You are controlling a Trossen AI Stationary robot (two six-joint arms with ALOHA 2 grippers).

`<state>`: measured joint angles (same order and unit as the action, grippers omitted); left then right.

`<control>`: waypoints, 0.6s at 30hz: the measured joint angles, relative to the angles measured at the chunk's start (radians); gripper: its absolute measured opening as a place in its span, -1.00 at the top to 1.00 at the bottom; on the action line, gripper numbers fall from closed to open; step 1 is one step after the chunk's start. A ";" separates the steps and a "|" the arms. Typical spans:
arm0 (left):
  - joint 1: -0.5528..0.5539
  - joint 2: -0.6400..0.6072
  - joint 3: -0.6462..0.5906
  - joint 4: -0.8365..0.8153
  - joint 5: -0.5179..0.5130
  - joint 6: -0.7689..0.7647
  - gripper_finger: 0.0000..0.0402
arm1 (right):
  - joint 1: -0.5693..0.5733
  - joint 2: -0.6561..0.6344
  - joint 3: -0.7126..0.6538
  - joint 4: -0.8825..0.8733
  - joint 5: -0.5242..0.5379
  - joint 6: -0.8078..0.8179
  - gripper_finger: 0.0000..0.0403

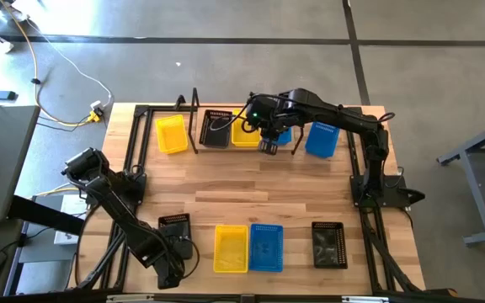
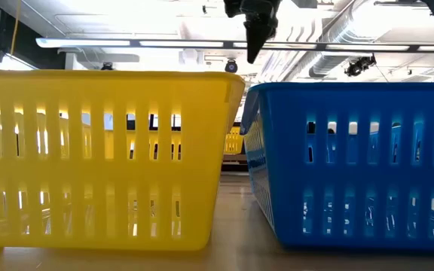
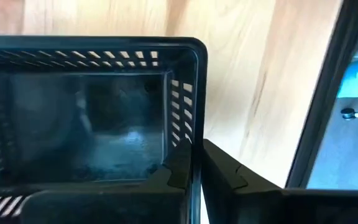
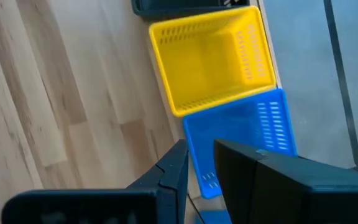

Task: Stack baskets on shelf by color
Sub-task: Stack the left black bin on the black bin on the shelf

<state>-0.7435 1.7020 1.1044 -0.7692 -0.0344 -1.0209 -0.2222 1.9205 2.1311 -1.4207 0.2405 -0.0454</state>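
Note:
My left gripper (image 1: 178, 247) is at the table's near left, shut on a black basket (image 1: 175, 229). To its right, near the table's near edge, stand a yellow basket (image 1: 231, 247), a blue basket (image 1: 266, 247) and another black basket (image 1: 329, 244). At the far edge, by the shelf's black wire brackets (image 1: 196, 122), sit a yellow basket (image 1: 172, 133), a black one (image 1: 216, 128), a yellow one (image 1: 245, 133) and two blue ones (image 1: 322, 140). My right gripper (image 1: 268, 146) hovers above the shelf, narrowly open over one blue basket (image 4: 241, 130), touching nothing. My left gripper holds the black basket by a side wall near a corner (image 3: 194, 146). One finger (image 3: 178, 169) is inside the basket and the other (image 3: 229, 177) is outside it. The basket's base rests on the table.
In the low view the near yellow basket (image 2: 104, 158) and blue basket (image 2: 353, 158) fill the foreground, with my right gripper (image 2: 253, 41) high behind them. Bare wooden tabletop (image 1: 259, 185) lies between the far and near rows. The arm bases stand at the table's left and right edges.

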 joint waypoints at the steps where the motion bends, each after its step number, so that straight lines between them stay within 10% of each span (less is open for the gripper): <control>1: 0.005 0.000 0.013 -0.010 -0.002 0.013 0.97 | 0.000 -0.005 0.000 -0.001 0.000 0.000 0.68; 18: 0.206 -0.148 0.221 -0.288 -0.243 0.283 0.99 | 0.000 -0.085 0.002 0.003 0.000 -0.012 0.68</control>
<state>-0.5372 1.5536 1.3250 -1.0573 -0.2770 -0.7375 -0.2226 1.8350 2.1326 -1.4174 0.2401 -0.0578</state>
